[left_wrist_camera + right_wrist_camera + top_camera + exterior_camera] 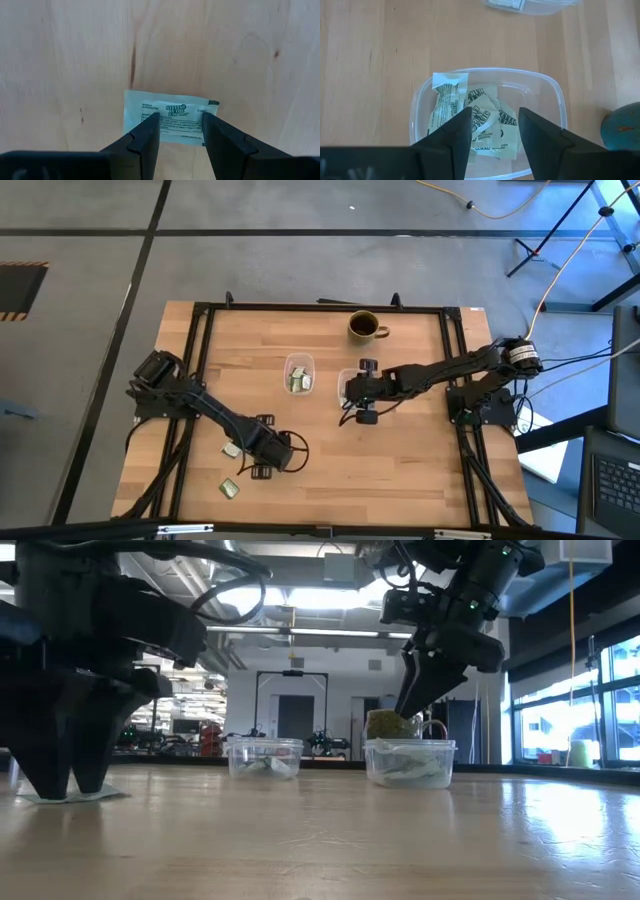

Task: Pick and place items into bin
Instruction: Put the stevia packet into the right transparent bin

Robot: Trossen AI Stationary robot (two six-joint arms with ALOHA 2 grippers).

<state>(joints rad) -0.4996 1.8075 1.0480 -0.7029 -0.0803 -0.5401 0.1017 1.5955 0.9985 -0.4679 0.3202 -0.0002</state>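
A pale green and white packet (170, 112) lies flat on the wooden table, near the near-left part. My left gripper (180, 117) (265, 450) points down over it, open, its two fingers across the packet's width. My right gripper (495, 112) (358, 392) hangs open and holding nothing above a clear plastic bin (555, 92) (410, 762) with several crumpled packets (485, 122) inside. A second clear bin (299, 374) (264, 757), left of the first, also holds packets. My left gripper comes from above, pointing down, with its open fingertips (152, 120) on or just above the packet's top face (177, 122). In the low view the tips (48, 788) reach down to the packet (70, 797), which lies flat on the table. I cannot tell for sure that they touch.
A brown mug (362, 326) (392, 725) stands behind the bins near the table's far edge. Two loose packets lie near the left gripper, one (232, 450) beside it and one (229, 489) toward the near edge. A black frame (200, 360) runs around the table.
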